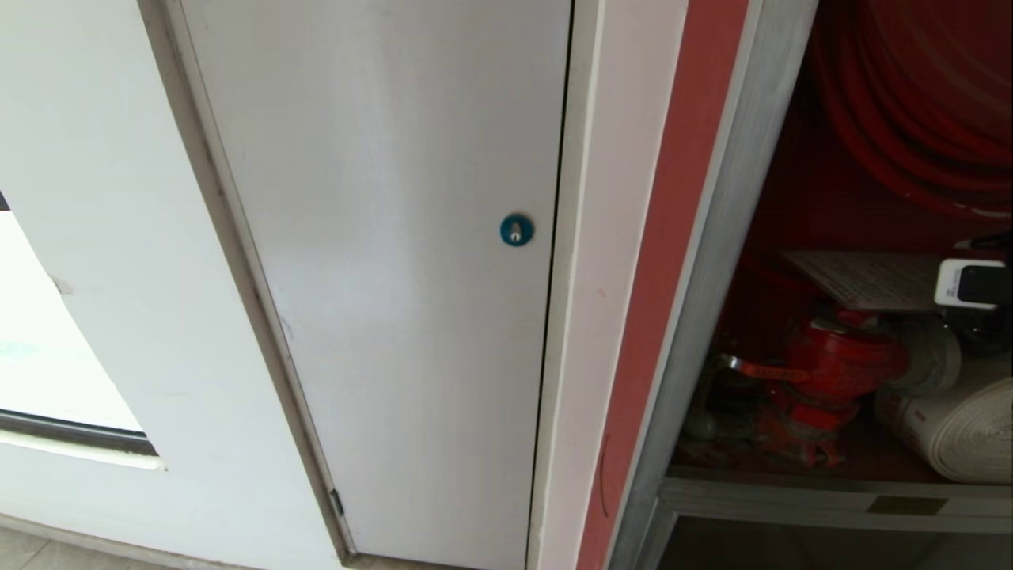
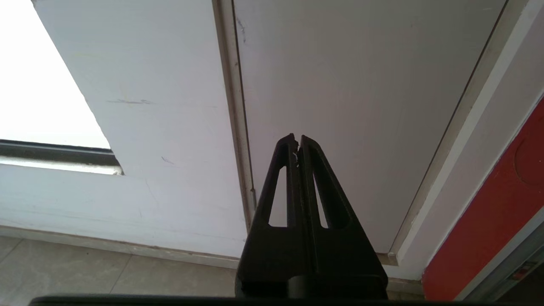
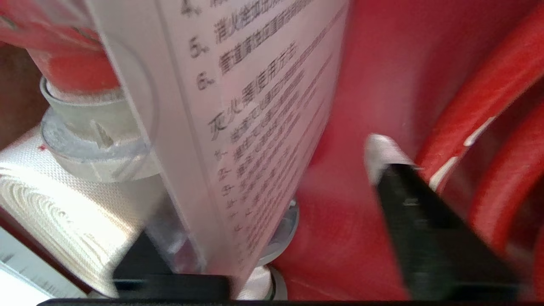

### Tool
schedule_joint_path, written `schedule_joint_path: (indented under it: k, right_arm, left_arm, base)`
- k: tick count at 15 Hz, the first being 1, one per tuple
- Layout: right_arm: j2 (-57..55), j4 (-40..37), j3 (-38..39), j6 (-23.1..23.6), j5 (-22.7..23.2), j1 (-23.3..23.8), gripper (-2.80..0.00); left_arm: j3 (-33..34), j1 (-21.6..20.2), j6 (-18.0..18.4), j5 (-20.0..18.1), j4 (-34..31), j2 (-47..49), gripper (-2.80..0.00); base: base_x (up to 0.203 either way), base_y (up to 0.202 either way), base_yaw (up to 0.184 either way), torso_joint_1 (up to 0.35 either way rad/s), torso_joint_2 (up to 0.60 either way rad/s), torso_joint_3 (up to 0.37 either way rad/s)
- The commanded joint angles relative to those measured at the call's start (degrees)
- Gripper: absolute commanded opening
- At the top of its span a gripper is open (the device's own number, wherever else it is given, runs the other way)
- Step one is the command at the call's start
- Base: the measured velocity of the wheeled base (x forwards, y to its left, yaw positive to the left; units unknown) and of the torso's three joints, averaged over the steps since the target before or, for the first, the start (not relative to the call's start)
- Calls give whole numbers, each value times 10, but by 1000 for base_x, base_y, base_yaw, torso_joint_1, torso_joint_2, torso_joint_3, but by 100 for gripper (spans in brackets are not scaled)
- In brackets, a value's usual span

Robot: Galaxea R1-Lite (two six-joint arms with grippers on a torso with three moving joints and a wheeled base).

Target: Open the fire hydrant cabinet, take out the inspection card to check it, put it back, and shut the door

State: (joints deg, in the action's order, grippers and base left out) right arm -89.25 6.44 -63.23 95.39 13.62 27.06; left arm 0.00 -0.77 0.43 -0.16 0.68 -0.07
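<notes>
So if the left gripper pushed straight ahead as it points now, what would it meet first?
Most likely the plain white door: the shut left gripper points straight at it, though depth is unclear.

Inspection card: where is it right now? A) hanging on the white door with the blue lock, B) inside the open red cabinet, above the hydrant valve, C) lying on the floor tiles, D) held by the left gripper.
B: the inspection card sits inside the fire hydrant cabinet, above the red hydrant valve, with the right gripper at its edge.
</notes>
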Motion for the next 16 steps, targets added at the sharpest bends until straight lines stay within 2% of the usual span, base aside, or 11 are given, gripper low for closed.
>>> schedule_joint_path:
  k: [1,5,11,14,16]
  right_arm:
    - [-1,2,2,5,-5,0,-280]
    - [23,1,26,8,-6,4,-280]
    - [117,-4,90,28,-3,39,-280]
    - [209,-19,129,29,6,50,-280]
    - [273,-66,142,28,21,54,-280]
  left_arm:
    - [4,0,0,0,0,0,-280]
    - [4,0,0,0,0,0,-280]
    - [4,0,0,0,0,0,-280]
    - [4,0,0,0,0,0,-280]
    - [4,0,0,0,0,0,-280]
  base:
    - [0,0,0,0,0,0]
    - [0,0,0,0,0,0]
    - [0,0,0,0,0,0]
    - [0,0,0,0,0,0]
    - [0,0,0,0,0,0]
